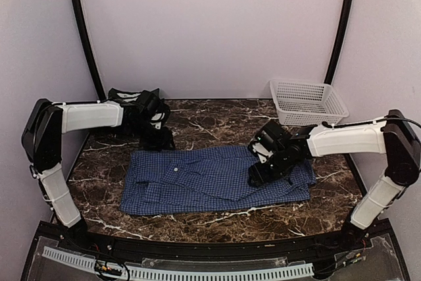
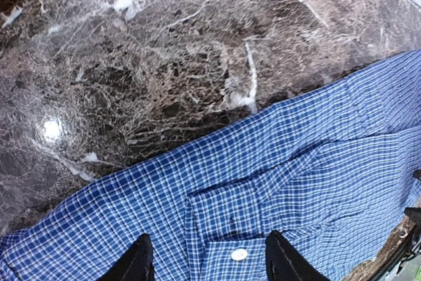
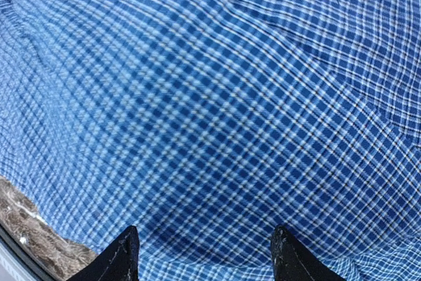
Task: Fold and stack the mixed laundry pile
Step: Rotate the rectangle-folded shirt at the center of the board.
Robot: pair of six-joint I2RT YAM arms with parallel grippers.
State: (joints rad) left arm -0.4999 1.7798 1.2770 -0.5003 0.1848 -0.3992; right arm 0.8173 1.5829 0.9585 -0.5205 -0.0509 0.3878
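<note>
A blue-and-white check shirt lies spread flat in the middle of the dark marble table. A dark garment of the laundry pile sits at the back left, partly hidden behind my left arm. My left gripper hovers at the shirt's far left edge. In the left wrist view it stands open over the shirt's sleeve cuff and a white button, holding nothing. My right gripper is over the shirt's right part. In the right wrist view it is open just above the cloth.
A white lattice basket stands at the back right corner. Bare marble lies beyond the shirt's far edge. Curved black poles and pale walls close in the back and sides.
</note>
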